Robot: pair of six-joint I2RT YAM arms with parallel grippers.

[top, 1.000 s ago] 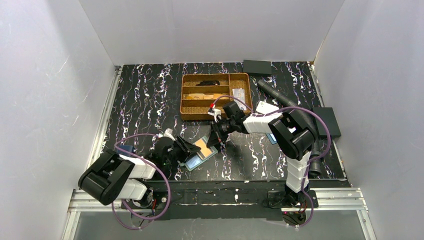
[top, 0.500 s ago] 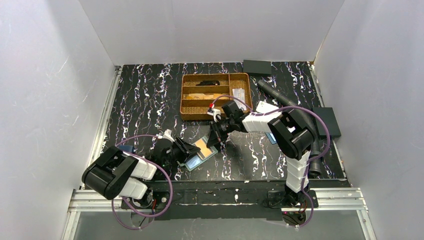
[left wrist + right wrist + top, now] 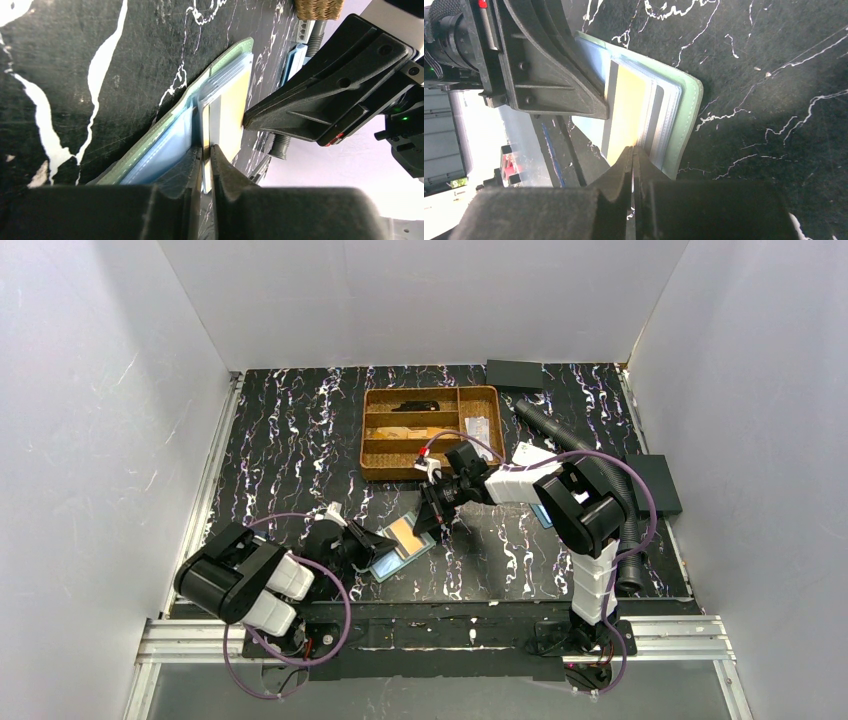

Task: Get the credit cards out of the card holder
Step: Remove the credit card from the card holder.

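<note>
The orange-gold card (image 3: 629, 110), likely stiff and slick, is nipped edgewise in the left gripper. The left gripper (image 3: 206, 155) is clenched on the card.

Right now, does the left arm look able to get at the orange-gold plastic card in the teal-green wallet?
Probably yes: the left hand seems closed on one edge of the orange-gold plastic card in the teal-green wallet. The right hand, shut, only touches another edge.

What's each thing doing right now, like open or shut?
card holder, open, lying flat
orange-gold card, on card holder, edge pinched
left gripper, shut on orange-gold card
right gripper, shut, tips at card holder
wicker tray, holding small items
</note>
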